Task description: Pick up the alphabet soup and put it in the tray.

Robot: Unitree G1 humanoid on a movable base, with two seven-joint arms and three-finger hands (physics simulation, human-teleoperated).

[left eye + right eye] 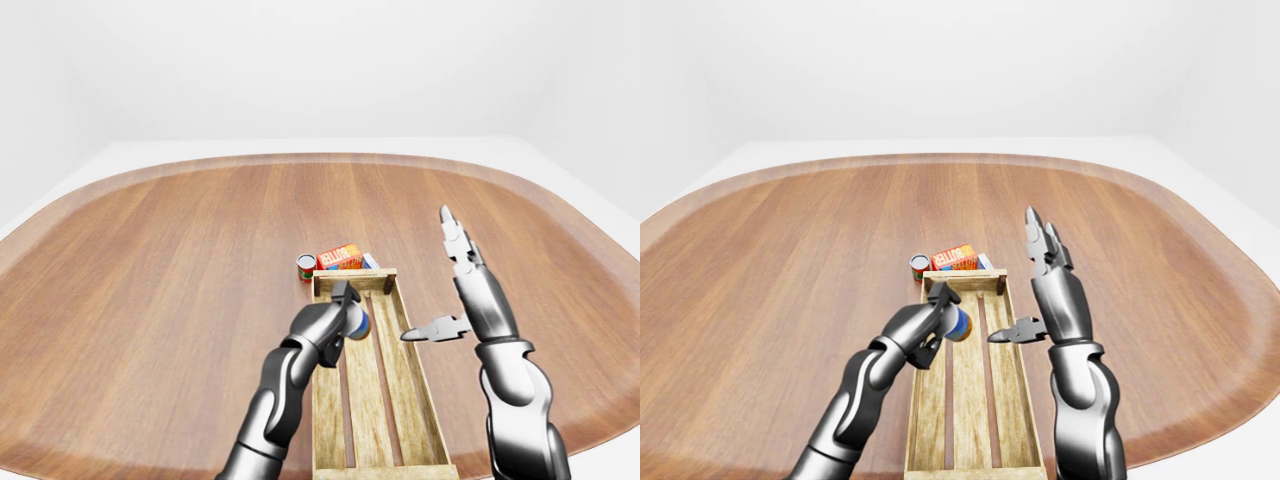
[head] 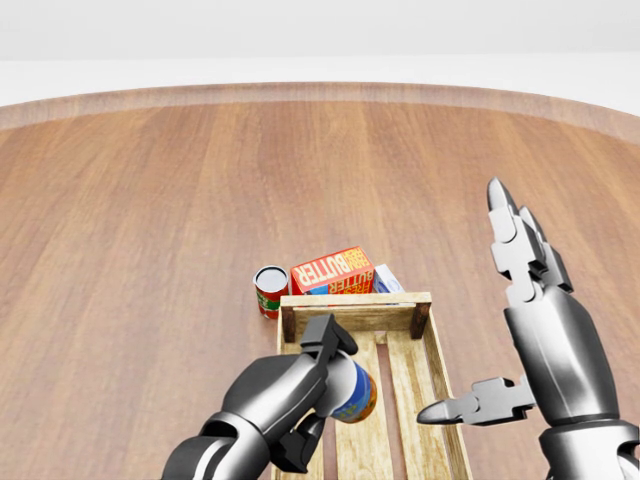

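Observation:
My left hand (image 2: 325, 390) is shut on the alphabet soup can (image 2: 358, 396), which has a blue and orange label. It holds the can tilted just above the top end of the wooden slatted tray (image 2: 355, 300), near the tray's left rail. My right hand (image 2: 465, 310) is open and empty. It stands upright over the table just right of the tray, fingers pointing up and thumb pointing left over the tray's right rail.
A red and green can (image 2: 270, 290) stands on the table just above the tray's top left corner. An orange butter box (image 2: 332, 270) and a small blue and white box (image 2: 387, 278) lie beside it along the tray's top end. All rest on the wide round wooden table (image 1: 150, 260).

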